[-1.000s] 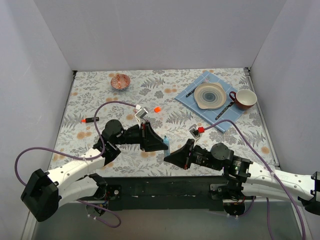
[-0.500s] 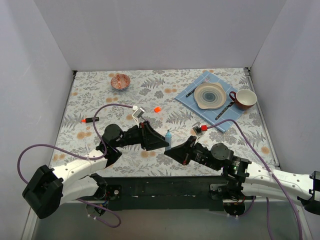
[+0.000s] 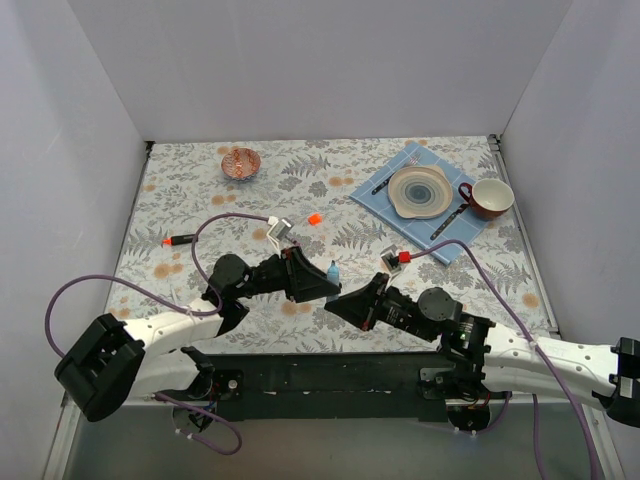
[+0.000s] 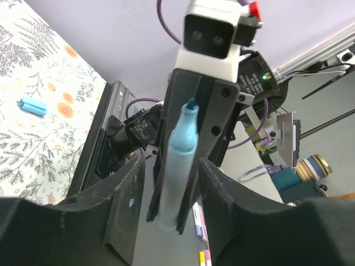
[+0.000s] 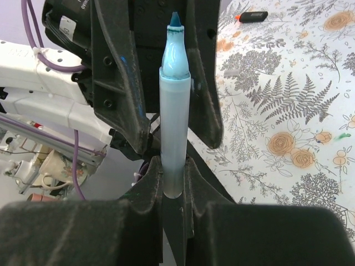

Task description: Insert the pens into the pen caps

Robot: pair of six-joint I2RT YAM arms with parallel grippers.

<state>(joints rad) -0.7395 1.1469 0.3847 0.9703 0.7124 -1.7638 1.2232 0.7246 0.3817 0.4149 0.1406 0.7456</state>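
Now | right gripper [image 5: 173, 166]: jaws pinching chunky light-blue plastic marker [image 5: 173, 111] by its barrel | left gripper [image 4: 172, 163]: jaws spread, flanking marker's barrel | arms: raised, nose to nose | small light-blue cap [image 4: 32, 105]: on floral table [image 4: 33, 55], well apart from both jaws

No legible text (white print on black housing [image 5: 74, 5] too blurred).
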